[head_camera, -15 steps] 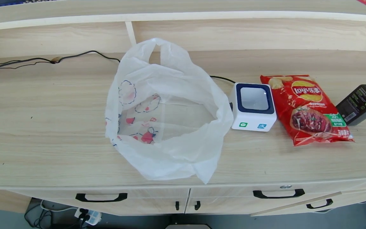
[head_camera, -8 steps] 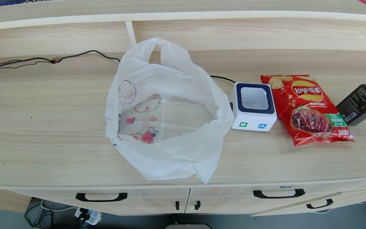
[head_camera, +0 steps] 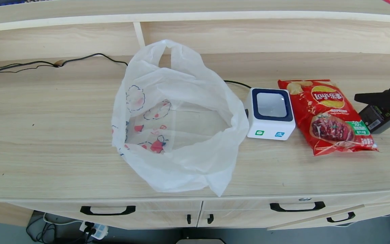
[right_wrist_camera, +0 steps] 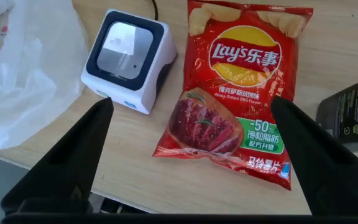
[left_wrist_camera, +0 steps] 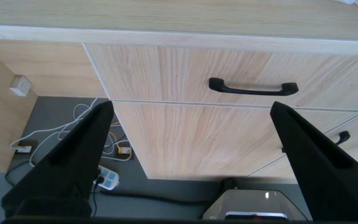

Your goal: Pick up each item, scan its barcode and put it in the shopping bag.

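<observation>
Scanner (head_camera: 270, 113) on the counter (head_camera: 46, 142). Shopping bag (head_camera: 178, 118) stands open right against the scanner's left side. Chip bag (head_camera: 327, 115) lies flat just right of the scanner, with the black bottle (head_camera: 379, 117) farther right. My right pincer (right_wrist_camera: 191, 102) is spread, above the black bottle. My left pincer (left_wrist_camera: 191, 106) is spread, out in front of the drawers (left_wrist_camera: 185, 68).
</observation>
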Motion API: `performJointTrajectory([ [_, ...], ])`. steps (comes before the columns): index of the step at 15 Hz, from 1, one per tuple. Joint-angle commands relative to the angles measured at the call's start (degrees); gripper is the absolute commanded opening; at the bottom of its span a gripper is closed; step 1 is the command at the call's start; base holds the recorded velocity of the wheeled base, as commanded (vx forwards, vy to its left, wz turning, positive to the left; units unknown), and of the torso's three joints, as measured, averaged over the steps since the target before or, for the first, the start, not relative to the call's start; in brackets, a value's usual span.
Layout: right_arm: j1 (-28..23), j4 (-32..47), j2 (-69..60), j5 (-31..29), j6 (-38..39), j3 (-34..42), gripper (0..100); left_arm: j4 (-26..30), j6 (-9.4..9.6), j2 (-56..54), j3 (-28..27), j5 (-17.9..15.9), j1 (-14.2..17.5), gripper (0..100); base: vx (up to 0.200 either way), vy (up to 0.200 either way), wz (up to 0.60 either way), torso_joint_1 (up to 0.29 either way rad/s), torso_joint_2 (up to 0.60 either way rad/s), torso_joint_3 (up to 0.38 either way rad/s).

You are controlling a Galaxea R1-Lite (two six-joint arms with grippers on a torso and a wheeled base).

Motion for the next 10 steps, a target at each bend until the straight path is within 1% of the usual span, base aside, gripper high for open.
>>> performJointTrajectory([
  [1,-0.17,0.01,3.79,0.04,0.4,0.19,100,-0.13,-0.01,0.0,0.0,-0.01,0.02,100,0.0,0.0,0.0,0.0,0.0,0.0],
  [3,-0.26,0.01,4.41,0.04,1.89,0.54,100,-0.21,-0.1,0.09,0.0,-0.01,0.02,100,0.0,0.0,0.0,0.0,0.0,0.0],
  [5,-1.49,-0.17,4.76,0.04,1.89,1.86,100,-0.21,-0.1,0.09,0.0,-0.01,0.02,100,0.0,0.0,0.0,0.0,0.0,0.0],
  [7,-1.49,-0.25,5.99,-0.05,1.72,1.86,100,-0.21,-0.01,0.09,0.0,-0.01,0.02,100,0.0,0.0,0.0,0.0,0.0,0.0],
  [10,-1.66,-2.89,8.98,-0.14,1.8,2.74,100,-0.21,-0.19,0.09,0.0,-0.01,0.02,100,0.0,0.0,0.0,0.0,0.0,0.0],
])
